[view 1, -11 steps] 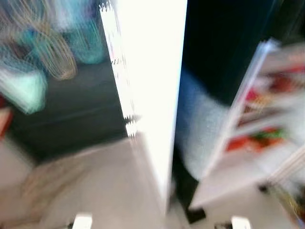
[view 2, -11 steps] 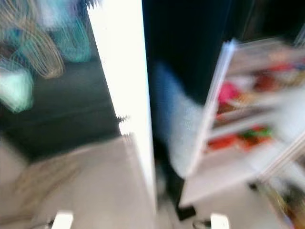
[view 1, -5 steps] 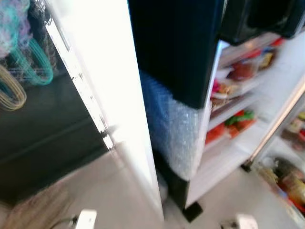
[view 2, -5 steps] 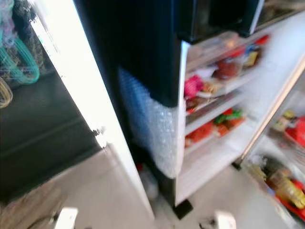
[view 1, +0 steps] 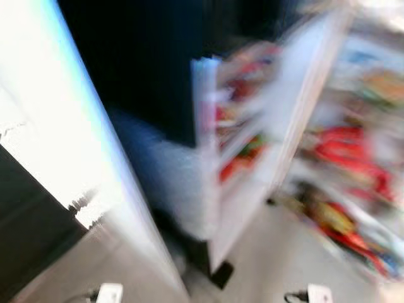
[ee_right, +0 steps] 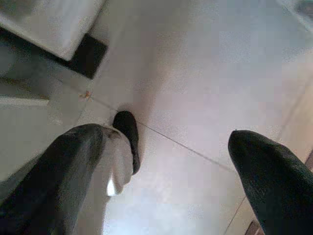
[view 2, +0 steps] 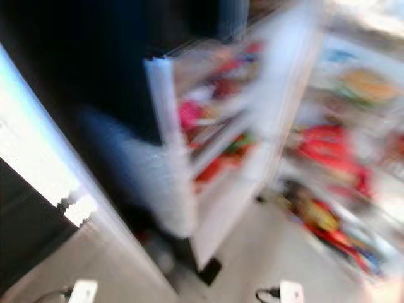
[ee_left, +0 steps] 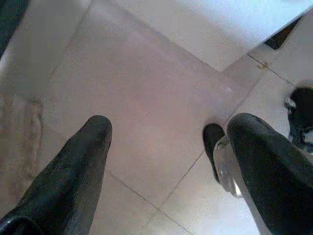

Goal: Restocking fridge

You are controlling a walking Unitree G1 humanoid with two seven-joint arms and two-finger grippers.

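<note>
While blur smears the upright open fridge (view 1: 208,145), left gripper (ee_left: 166,142) and right gripper (ee_right: 166,142) spread wide over floor (ee_left: 146,73)

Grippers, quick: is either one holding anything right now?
Left gripper: open, holding nothing, hanging over the floor.
Right gripper: open, holding nothing, hanging over the floor.

The fridge (view 1: 208,158) stood open, blurred in the head views. Its body was dark, with a pale wrapped patch low on the side. Its white shelves (view 2: 214,145) held red, pink and green items too smeared to tell apart. The open door's racks (view 1: 353,164) carried red and yellow packages.
</note>
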